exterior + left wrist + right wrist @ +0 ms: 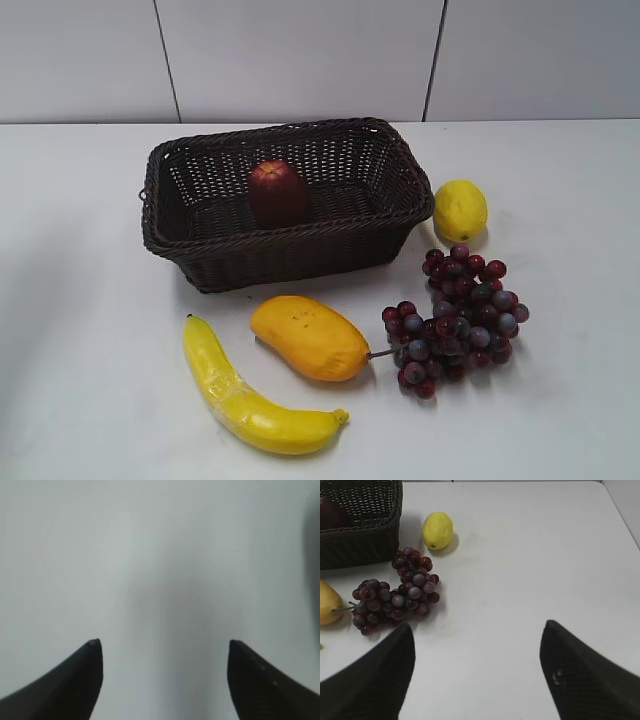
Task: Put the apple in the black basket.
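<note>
— While we go over the exterior view, where do we find the task's fruit?

— We record the dark red, glossy apple sitting upright inside the large rectangular dark woven wicker basket, on its floor toward the left half, apart from the near wall. In the right wrist view we see only a sliver of it behind the basket's weave at the top left corner.

— And what lies around the basket?

— On the white table we note a small yellow lemon just beside the basket's right end, a bunch of red-purple grapes in front of that, an orange-yellow oval mango near the basket's front wall, its right end reaching the grape stem, and a curved yellow banana to the mango's lower left.

— State of the claws?

— We find the left gripper spread wide, its two dark fingers apart with only bare, blurred table between them. We find the right gripper likewise released, fingers well apart over bare table, the grapes near its left finger and the lemon farther off. Neither arm shows in the exterior view.
</note>
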### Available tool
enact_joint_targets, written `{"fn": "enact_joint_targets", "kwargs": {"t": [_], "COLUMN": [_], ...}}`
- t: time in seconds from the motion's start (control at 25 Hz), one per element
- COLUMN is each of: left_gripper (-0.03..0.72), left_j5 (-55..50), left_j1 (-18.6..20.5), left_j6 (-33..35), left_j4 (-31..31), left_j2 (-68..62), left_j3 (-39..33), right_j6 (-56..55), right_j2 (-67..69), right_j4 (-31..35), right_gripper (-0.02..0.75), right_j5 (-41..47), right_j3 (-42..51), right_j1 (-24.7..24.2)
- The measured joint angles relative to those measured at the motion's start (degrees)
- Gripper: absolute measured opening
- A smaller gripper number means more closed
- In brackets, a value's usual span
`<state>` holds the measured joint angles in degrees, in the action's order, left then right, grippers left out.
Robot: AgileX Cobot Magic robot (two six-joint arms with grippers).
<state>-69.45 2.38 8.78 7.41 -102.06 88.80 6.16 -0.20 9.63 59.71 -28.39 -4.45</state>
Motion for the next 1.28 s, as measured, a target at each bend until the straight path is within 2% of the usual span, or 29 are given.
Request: {"fn": "enact_joint_targets", "kwargs": {"t": [0.4, 0.68, 0.96, 1.28], "left_gripper": [0.58, 0.58, 0.58, 0.58], "left_j5": [1.8, 3.4, 3.8, 6.4], "left_j1": [0.1, 0.1, 0.1, 0.1], "left_j6": [0.1, 0.4, 0.5, 0.5], "left_j4": [2.7, 2.7, 2.8, 3.0], "left_j2": [24.5, 40.3, 54.8, 71.3], "left_j3": [-26.0, -40.6, -51.8, -59.4], "right_j6": [0.0, 0.0, 0.0, 0.0], "right_j2": [0.0, 0.0, 0.0, 0.0], "right_j4": [0.0, 0.0, 0.0, 0.0], "right_gripper": [0.588, 0.588, 0.588, 0.588], "right_j5": [0.0, 0.0, 0.0, 0.0], "right_j3": [0.0, 0.0, 0.0, 0.0], "right_j1": [0.0, 0.0, 0.0, 0.0]}}
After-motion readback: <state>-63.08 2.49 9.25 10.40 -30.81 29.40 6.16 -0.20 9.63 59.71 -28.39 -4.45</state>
